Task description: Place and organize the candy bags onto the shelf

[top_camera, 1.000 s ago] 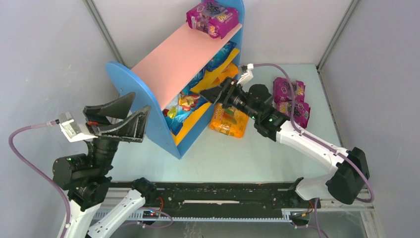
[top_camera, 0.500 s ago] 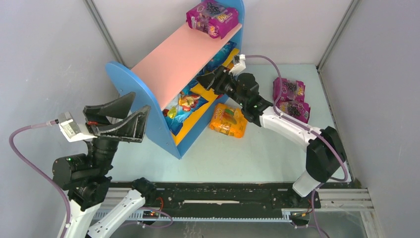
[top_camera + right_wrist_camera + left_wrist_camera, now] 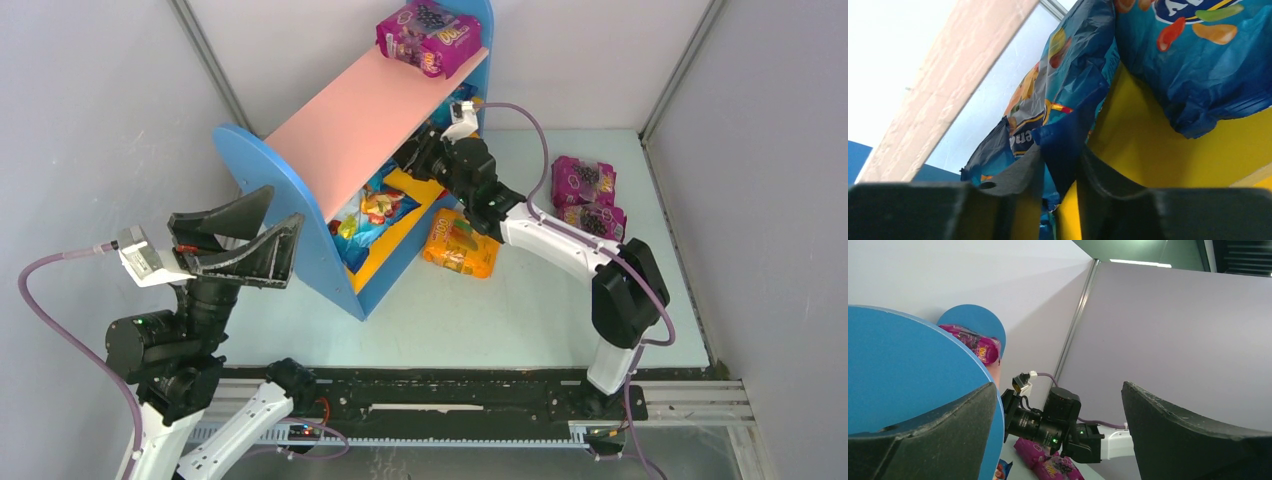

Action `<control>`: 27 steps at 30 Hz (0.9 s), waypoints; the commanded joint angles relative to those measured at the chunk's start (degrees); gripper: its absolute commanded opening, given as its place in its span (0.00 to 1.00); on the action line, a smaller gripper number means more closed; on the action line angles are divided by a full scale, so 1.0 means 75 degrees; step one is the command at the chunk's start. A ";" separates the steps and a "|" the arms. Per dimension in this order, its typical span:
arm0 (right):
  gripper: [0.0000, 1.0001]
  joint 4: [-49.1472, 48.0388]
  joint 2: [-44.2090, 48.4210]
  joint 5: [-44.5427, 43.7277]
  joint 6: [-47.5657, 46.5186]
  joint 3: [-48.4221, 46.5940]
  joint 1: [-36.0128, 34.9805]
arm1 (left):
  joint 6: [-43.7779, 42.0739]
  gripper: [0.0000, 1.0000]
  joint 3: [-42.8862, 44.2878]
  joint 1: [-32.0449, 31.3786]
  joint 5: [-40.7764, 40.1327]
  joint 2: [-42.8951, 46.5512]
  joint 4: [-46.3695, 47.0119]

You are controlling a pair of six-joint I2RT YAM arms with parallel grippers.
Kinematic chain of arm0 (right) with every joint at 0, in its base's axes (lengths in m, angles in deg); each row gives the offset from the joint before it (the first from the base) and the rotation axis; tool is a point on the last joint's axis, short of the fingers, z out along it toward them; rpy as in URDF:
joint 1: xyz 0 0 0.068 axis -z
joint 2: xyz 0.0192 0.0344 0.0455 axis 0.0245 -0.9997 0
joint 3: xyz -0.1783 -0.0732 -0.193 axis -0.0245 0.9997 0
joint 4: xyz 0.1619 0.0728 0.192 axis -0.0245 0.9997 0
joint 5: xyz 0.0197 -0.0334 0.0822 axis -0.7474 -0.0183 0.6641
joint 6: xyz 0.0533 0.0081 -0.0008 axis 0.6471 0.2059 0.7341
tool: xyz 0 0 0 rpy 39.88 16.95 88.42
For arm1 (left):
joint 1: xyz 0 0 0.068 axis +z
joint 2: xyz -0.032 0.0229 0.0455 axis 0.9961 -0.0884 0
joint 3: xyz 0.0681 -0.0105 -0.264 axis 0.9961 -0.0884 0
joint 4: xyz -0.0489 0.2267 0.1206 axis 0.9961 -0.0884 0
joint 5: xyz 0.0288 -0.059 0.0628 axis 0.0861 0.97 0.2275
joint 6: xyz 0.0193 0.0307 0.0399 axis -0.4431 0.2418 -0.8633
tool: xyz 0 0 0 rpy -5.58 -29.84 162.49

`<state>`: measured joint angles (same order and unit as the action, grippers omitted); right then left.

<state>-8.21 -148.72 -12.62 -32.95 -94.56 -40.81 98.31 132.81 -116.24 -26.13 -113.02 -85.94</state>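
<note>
The shelf stands at the back left, with a pink top board and blue side panels. One purple candy bag lies on top. Blue candy bags fill the yellow lower boards. My right gripper is inside the middle tier, closing on a corner of a blue candy bag, as the right wrist view shows. A second blue bag lies beside it on the yellow board. My left gripper is open and empty, raised beside the shelf's near panel.
An orange bag lies on the table in front of the shelf, under my right arm. Two purple bags lie at the right, also in the left wrist view. Grey walls enclose the table.
My right gripper has moved left and back from above the orange bag into the shelf's middle tier. The left arm has not moved.
</note>
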 commanded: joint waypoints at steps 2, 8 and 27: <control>0.25 -0.0154 0.0385 0.0046 -0.0259 -0.0378 -0.0098 | -0.0010 1.00 -0.0042 0.0075 0.0060 -0.0051 0.0196; 0.00 -0.0222 0.0908 0.0821 -0.0013 -0.0126 0.0173 | -0.0010 1.00 -0.0035 0.0072 0.0060 -0.0069 0.0196; 0.00 0.0619 0.0983 0.2362 -0.0013 -0.0406 0.1303 | 0.0051 1.00 -0.0075 0.0073 0.0106 -0.0188 0.0232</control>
<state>-1.90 -144.29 3.27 -33.14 -94.86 -32.68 98.33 132.81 -116.24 -25.82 -113.19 -85.90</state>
